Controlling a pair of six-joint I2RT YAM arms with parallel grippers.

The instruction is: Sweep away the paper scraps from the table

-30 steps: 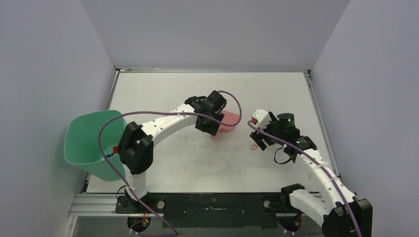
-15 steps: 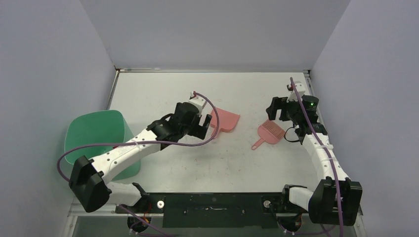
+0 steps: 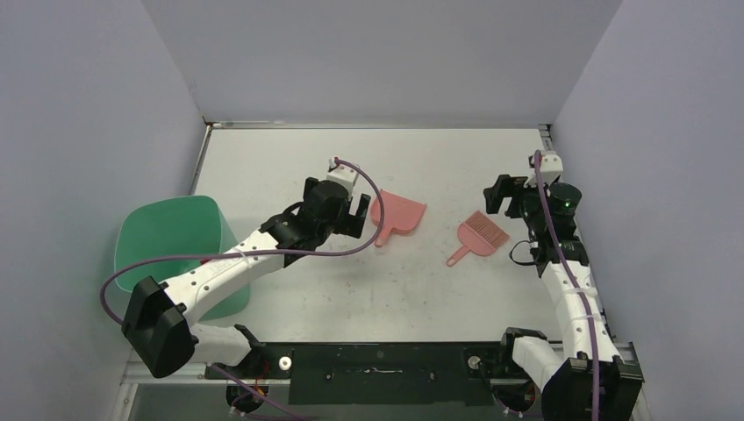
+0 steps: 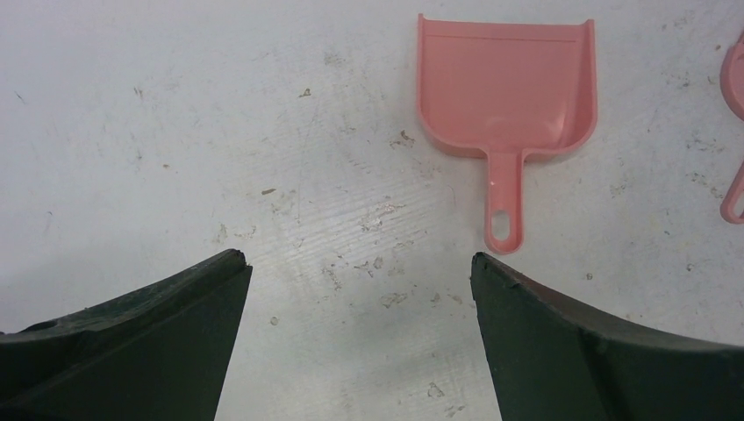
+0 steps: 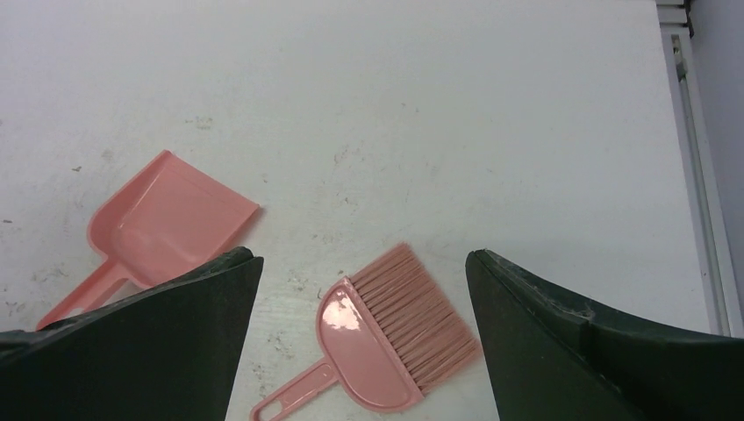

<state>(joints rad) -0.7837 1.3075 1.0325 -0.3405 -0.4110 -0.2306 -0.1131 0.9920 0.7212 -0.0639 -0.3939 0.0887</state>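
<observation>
- The left gripper (image 4: 355,259) hangs over the table (image 3: 281,158) with its fingers spread wide, gripping nothing.
- A pink dustpan (image 4: 507,88) lies flat just ahead of it, with the handle pointing back toward the fingers and not touching them.
- The right gripper (image 5: 361,254) is also spread wide and empty. It hovers near the table's right edge.
- A pink hand brush (image 5: 395,329) lies beside the dustpan but apart from it, bristles toward the far right.
- A mint-green bin (image 3: 158,237) stands at the table's left edge — the left arm crosses it, and the paper scraps cannot be made out.
</observation>
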